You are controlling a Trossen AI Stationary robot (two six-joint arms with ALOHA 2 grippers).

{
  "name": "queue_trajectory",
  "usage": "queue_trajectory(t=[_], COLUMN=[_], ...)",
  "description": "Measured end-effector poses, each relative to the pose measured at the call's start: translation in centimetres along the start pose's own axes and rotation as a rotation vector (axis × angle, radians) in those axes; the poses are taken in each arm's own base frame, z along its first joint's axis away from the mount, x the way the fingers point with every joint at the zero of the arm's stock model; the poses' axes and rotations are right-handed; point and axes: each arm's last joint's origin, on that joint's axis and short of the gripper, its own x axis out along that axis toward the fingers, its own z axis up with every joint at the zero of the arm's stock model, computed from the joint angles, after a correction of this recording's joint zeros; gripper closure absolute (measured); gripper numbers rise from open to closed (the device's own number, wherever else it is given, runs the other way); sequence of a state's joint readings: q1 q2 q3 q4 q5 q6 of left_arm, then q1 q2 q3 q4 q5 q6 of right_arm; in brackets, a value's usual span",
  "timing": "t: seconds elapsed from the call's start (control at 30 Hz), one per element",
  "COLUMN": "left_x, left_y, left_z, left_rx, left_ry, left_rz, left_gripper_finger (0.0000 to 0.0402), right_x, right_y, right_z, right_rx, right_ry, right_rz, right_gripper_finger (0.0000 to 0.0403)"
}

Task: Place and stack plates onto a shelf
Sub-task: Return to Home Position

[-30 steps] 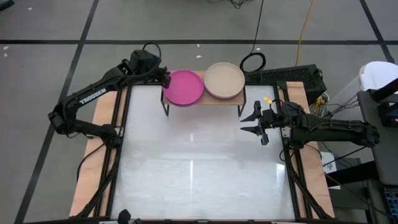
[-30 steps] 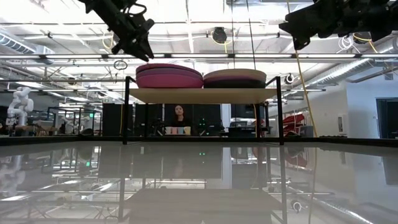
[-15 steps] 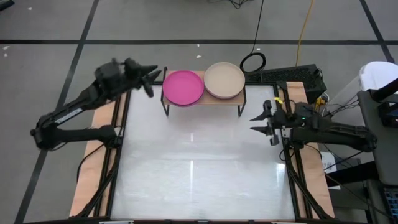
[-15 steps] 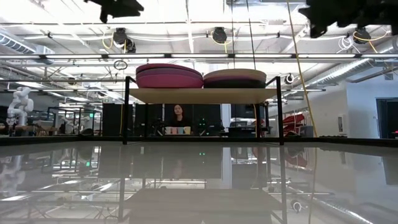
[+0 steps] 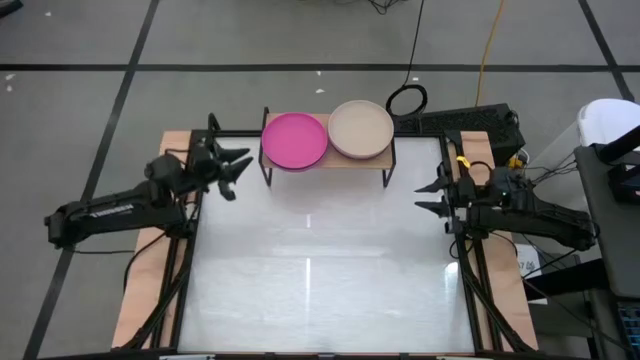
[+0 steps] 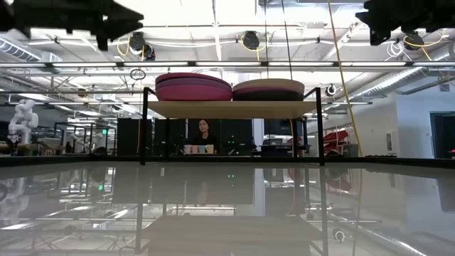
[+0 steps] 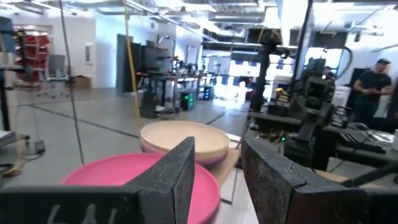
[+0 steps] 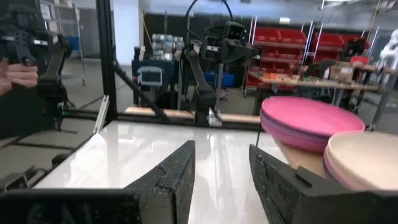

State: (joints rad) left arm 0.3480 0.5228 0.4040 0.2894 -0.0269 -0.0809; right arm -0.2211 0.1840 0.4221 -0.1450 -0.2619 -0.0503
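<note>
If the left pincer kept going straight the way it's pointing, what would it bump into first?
Probably the pink plate lying topmost on the shelf. The left pincer hangs higher than it, though, so it might pass just over.

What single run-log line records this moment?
shelf: pink-topped stack, beige-topped stack | left gripper: open, empty | right gripper: open, empty

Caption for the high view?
Pink-topped stack, beige-topped stack on the shelf; left gripper, right gripper open at either side.
</note>
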Motion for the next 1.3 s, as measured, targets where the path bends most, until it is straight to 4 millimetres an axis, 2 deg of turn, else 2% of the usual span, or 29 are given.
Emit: queue_trajectory(t=[0.2, 0.33, 0.5, 0.87, 1.03, 1.3], left_x=[-1.2, -1.9, -2.7, -2.7, -2.8, -2.8], left_y=[0.0, 0.2, 0.3, -0.4, -0.5, -0.4], left_z=[-4.5, -6.7, -8.9, -9.5, -9.9, -10.9], left_rx=[-0.02, -0.045, -0.052, -0.022, 0.018, 0.014], left_ry=[-0.037, -0.064, -0.049, 0.004, 0.047, 0.147], left_rz=[-0.01, -0.017, -0.026, -0.073, -0.085, -0.078], left_gripper_finger=[0.0266, 0.0266, 0.0266, 0.0266, 0.0266, 0.0266], right_x=[0.9, 1.5, 1.7, 1.9, 1.9, 1.9], right_y=[-0.1, -0.2, -0.3, -0.3, -0.3, -0.4], right_z=[-2.4, -4.4, -6.0, -8.2, -8.2, -8.7], right_rx=[-0.01, -0.028, -0.026, -0.004, -0.021, -0.011], right_ry=[-0.027, -0.075, -0.048, 0.005, -0.02, 0.037], right_rz=[-0.001, -0.009, -0.06, -0.057, -0.062, -0.105], right_gripper_finger=[0.0271, 0.0271, 0.0271, 0.0271, 0.0271, 0.0271])
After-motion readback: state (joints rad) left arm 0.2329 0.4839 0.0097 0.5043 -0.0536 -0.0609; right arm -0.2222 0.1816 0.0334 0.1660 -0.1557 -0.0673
